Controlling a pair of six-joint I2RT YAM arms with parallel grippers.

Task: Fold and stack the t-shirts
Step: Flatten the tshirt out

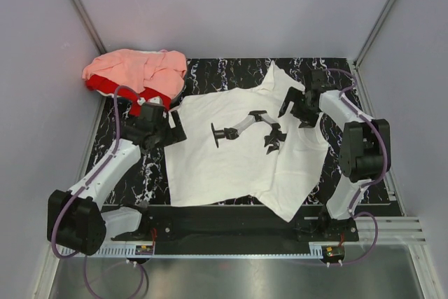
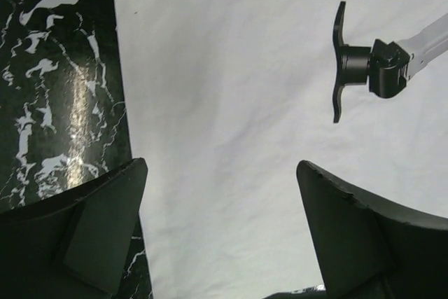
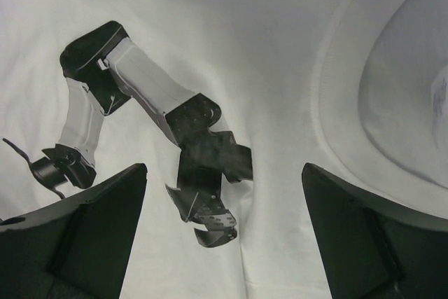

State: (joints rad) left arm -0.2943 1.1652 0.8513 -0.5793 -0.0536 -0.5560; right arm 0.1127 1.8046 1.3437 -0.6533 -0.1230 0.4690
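Note:
A white t-shirt (image 1: 231, 162) with a black graphic print (image 1: 248, 131) lies spread flat on the black marbled table (image 1: 231, 71). My left gripper (image 1: 178, 129) hovers open over the shirt's left edge. In the left wrist view the gripper (image 2: 220, 166) has only white cloth (image 2: 231, 89) between its fingers and the print (image 2: 371, 64) ahead. My right gripper (image 1: 295, 113) is open above the shirt's upper right, near the collar. The right wrist view shows that gripper (image 3: 224, 169) over the print (image 3: 182, 131), empty. A salmon-pink t-shirt (image 1: 136, 68) lies crumpled on a red one (image 1: 103, 87) at the back left.
Grey walls enclose the table on the left, back and right. A shirt sleeve (image 1: 276, 75) reaches toward the back of the table. The bottom right corner of the shirt (image 1: 290, 204) hangs near the front edge, by the right arm's base (image 1: 329, 229).

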